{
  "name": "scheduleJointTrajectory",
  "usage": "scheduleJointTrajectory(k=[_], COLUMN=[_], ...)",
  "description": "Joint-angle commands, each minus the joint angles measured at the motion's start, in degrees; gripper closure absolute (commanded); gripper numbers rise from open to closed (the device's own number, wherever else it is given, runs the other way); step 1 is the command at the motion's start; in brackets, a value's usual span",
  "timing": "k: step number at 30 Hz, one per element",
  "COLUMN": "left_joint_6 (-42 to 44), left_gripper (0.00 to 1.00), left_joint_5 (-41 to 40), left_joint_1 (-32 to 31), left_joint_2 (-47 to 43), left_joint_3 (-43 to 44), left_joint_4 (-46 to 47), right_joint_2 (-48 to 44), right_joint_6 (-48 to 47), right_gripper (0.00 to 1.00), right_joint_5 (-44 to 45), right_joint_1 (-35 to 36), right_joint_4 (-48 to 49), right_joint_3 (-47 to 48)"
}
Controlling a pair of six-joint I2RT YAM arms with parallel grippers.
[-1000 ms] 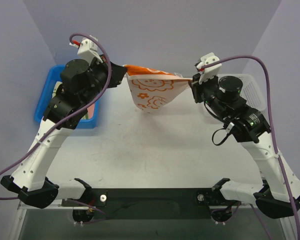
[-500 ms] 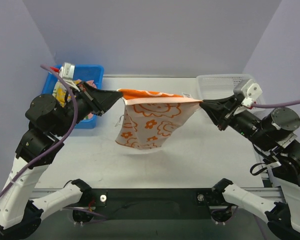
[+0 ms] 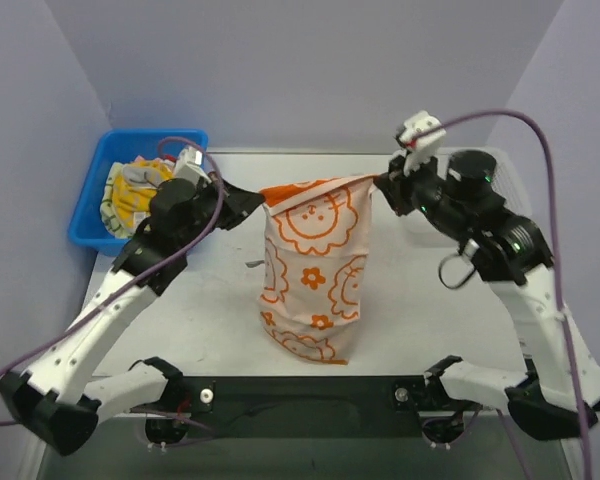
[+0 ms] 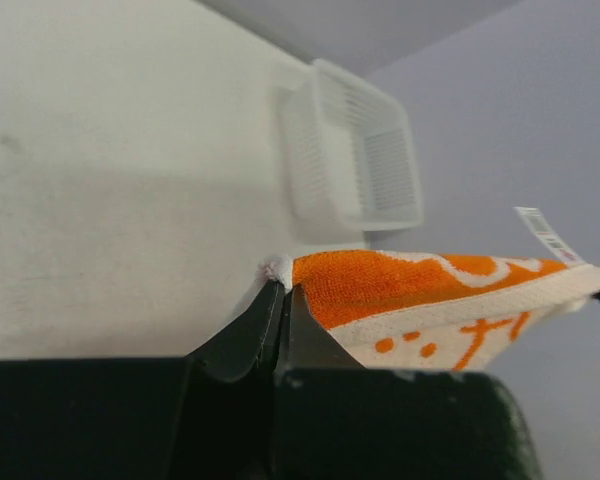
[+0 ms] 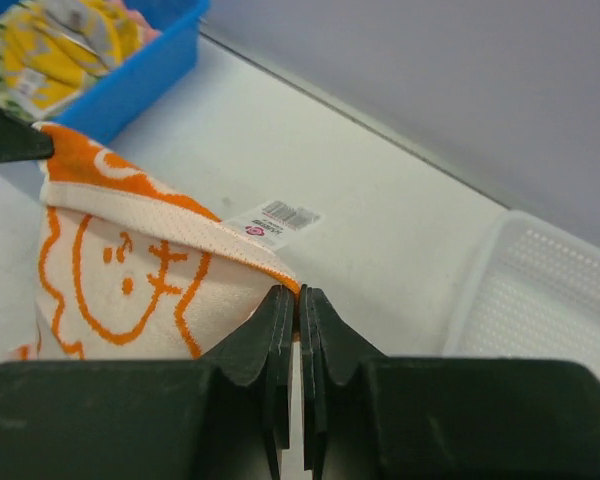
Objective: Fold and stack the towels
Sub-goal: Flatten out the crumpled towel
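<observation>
1. Top view: left gripper (image 3: 263, 194) and right gripper (image 3: 377, 181) each pinch one top corner of the orange flower towel (image 3: 315, 270), jaws pressed together on the cloth. It hangs btwn them over the table (image 3: 210, 290), top edge pulled fairly straight. Can't tell if the bottom touches down. Prob held up like this so it drapes flat w/o bunching, ready to lay down for a fold. The other towels (image 3: 135, 190) sit bunched in the blue bin (image 3: 90, 210), far left.
2. Left wrist: tips clamped on just the very corner, orange edge running off to the right. White basket (image 4: 355, 160) is further off on the table, well apart.
3. Right wrist: same deal, tips closed on the opposite corner, right by the tag (image 5: 275, 222). Corner grips = max spread imo.
</observation>
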Motion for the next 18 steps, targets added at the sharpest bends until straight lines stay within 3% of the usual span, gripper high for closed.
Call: scheduleJointTrajectory(k=[1,3,7,11,13,14,16,17,18], left_joint_6=[-4.20,-6.47,-7.20,-3.86,-2.98,-2.36,-2.10,-1.83,-1.66], left_gripper=[1.00,1.00,1.00,1.00,0.97,0.92,0.64,0.53,0.44], left_joint_5=[0.23,2.62,9.90,13.70,14.67,14.67,14.67,14.59,14.58], left_joint_1=[6.01,8.49,11.66,13.24,13.60,13.86,14.65,14.83,15.18], left_joint_2=[12.91,19.43,41.19,56.88,62.52,63.84,66.22,66.40,65.97], left_joint_3=[-5.22,-4.89,3.18,20.47,24.54,27.52,29.21,29.65,29.57], left_joint_4=[9.85,15.03,20.24,18.06,18.75,18.67,18.93,19.45,19.80], right_joint_2=[10.79,18.52,34.77,51.72,56.23,59.90,62.83,64.58,64.95], right_joint_6=[2.27,1.93,1.83,2.54,2.80,3.24,4.12,5.43,6.05], right_gripper=[1.00,1.00,1.00,1.00,1.00,1.00,0.98,0.75,0.63], right_joint_5=[1.29,1.29,0.50,2.69,3.83,3.84,4.01,5.14,6.20], right_joint_1=[-6.18,-8.38,-10.85,-12.78,-13.92,-14.28,-15.15,-15.33,-15.42], right_joint_4=[5.46,8.20,10.76,11.82,12.08,12.17,12.35,12.35,12.43], right_joint_3=[-1.87,-2.23,3.82,16.09,20.51,23.93,27.03,28.00,28.96])
